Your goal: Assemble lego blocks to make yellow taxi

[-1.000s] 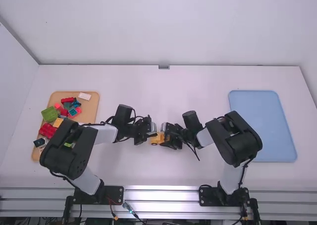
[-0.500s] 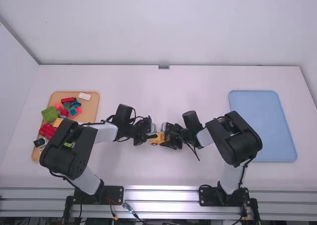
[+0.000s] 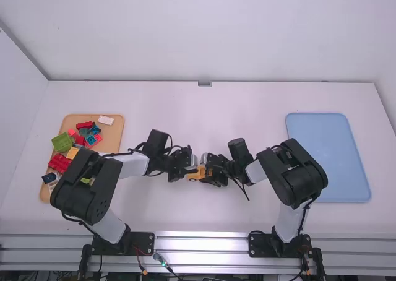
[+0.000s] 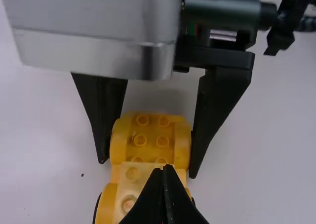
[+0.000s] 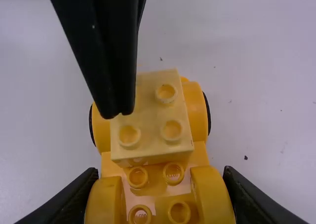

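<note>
The left gripper (image 4: 166,169), fingers pressed together, is at the pale yellow block (image 5: 148,128); contact is hard to confirm. The right gripper (image 5: 160,170) pinches the taxi body (image 4: 151,147) on the table (image 3: 247,120), between both arms. The step in hand appears to be block seating; the next move calls for straight downward pressure. The block is smooth, square-edged plastic with round studs; the body has curved sides.

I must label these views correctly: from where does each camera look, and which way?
High view: above and behind the arms, facing forward and down to the table; both arms show.
Left wrist view: on that wrist, facing the yellow car; left gripper, right gripper show.
Right wrist view: on that wrist, facing the car; both grippers show.
Both wrist views share the car's pale block.
</note>
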